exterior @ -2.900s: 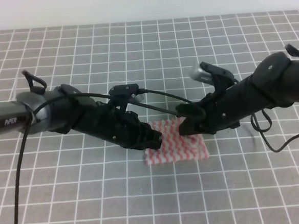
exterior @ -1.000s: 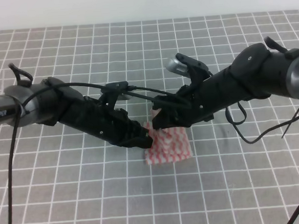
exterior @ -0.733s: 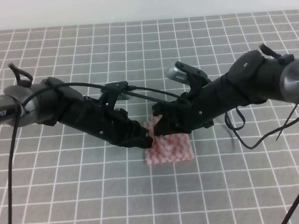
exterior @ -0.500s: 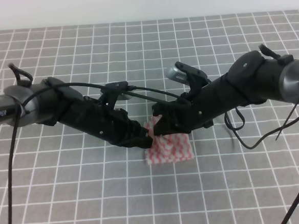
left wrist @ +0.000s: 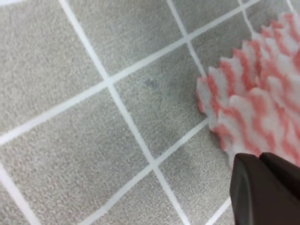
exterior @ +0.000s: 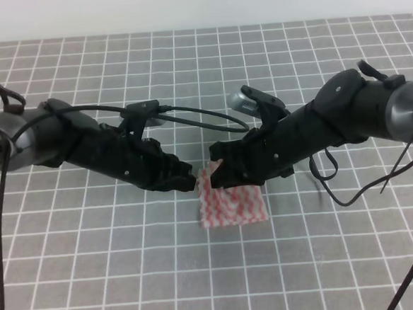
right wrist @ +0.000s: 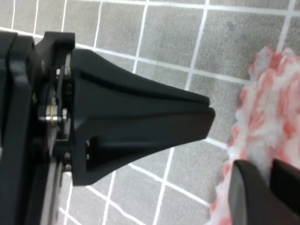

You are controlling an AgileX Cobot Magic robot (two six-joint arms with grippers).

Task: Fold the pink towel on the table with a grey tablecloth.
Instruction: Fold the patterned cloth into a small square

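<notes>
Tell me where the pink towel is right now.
In the exterior high view the pink towel lies folded near the middle of the grey tablecloth, just below and between the left gripper and right gripper.

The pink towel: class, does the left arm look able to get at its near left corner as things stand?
Probably yes. The left gripper sits just beside the pink towel. The right gripper is at the far edge, not blocking that corner.

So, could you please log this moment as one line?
pink towel: folded, flat on grey tablecloth | left gripper: shut, beside it | right gripper: over its far edge
</notes>
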